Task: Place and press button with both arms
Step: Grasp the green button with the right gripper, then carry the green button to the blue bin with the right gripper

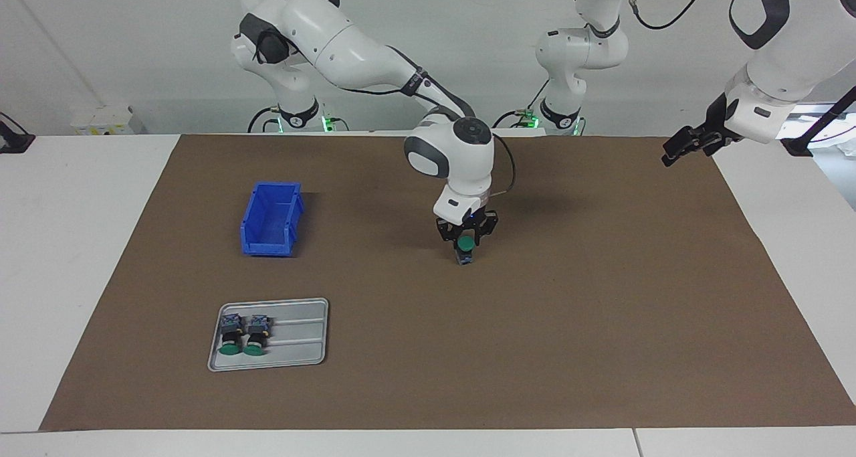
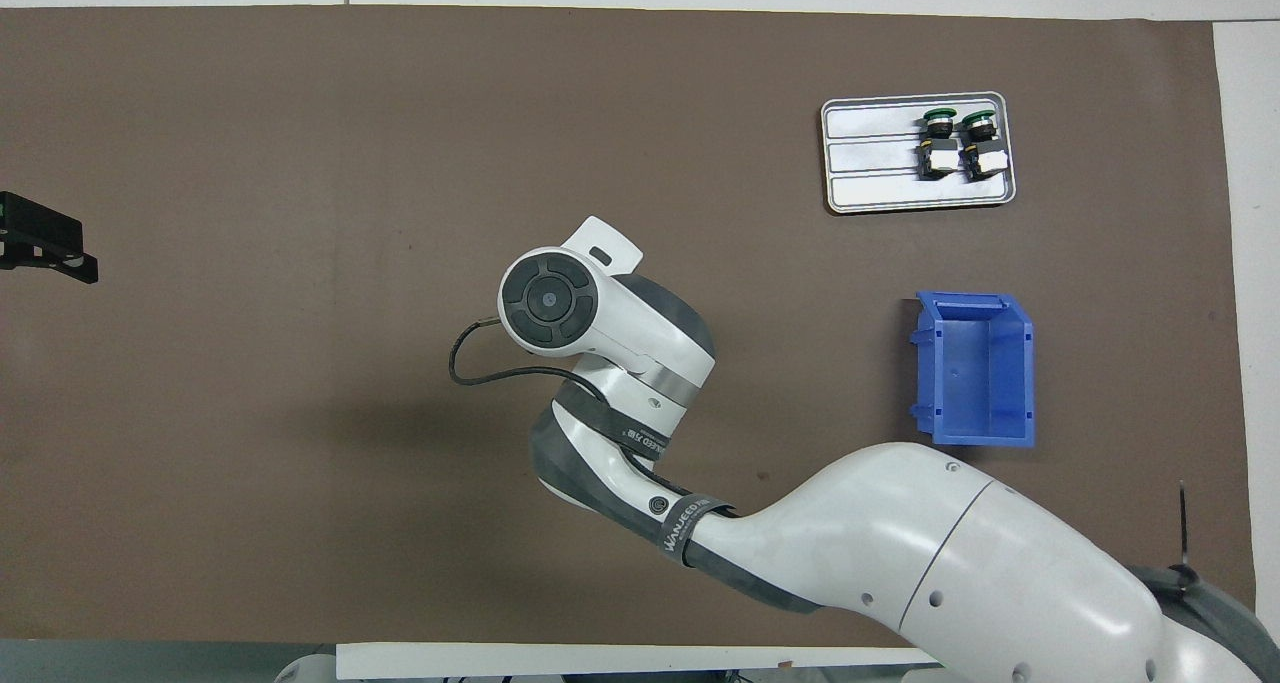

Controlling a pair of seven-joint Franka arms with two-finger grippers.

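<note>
One button (image 1: 466,249) stands upright on the brown mat near the table's middle, green cap up and blue-grey body on the mat. My right gripper (image 1: 467,241) points straight down onto it, its fingers set at either side of the green cap. In the overhead view the right arm's wrist (image 2: 560,303) hides both that gripper and the button. My left gripper (image 1: 682,146) (image 2: 45,248) waits in the air, open and holding nothing, over the mat's edge at the left arm's end of the table.
A grey tray (image 1: 304,358) (image 2: 870,188) at the right arm's end holds two more buttons (image 1: 244,336) (image 2: 958,143) lying on their sides. A blue bin (image 1: 271,219) (image 2: 980,368) stands nearer to the robots than the tray.
</note>
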